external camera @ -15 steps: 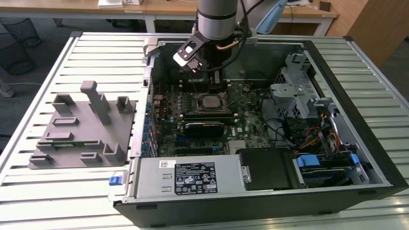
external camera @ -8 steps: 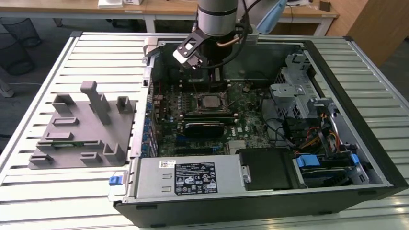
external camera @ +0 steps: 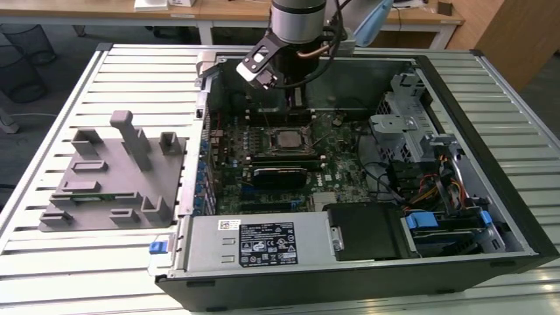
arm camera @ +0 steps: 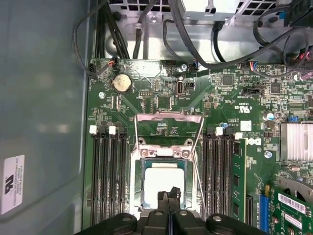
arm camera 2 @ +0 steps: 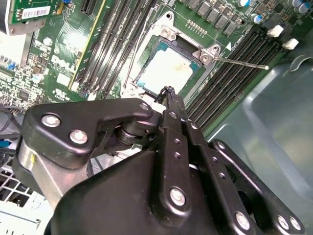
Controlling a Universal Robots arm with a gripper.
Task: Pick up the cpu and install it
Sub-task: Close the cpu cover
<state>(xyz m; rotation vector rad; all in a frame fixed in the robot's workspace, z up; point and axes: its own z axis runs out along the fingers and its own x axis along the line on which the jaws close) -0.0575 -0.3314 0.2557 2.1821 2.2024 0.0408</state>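
Most looks done: the cpu lies seated in the socket, lower centre of the first wrist view; its retention frame stands open, jaws clenched empty just above.

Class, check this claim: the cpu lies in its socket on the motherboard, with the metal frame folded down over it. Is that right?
Not quite. The cpu does lie in its socket, but the metal frame is swung open, clear of the chip, as the first wrist view shows.
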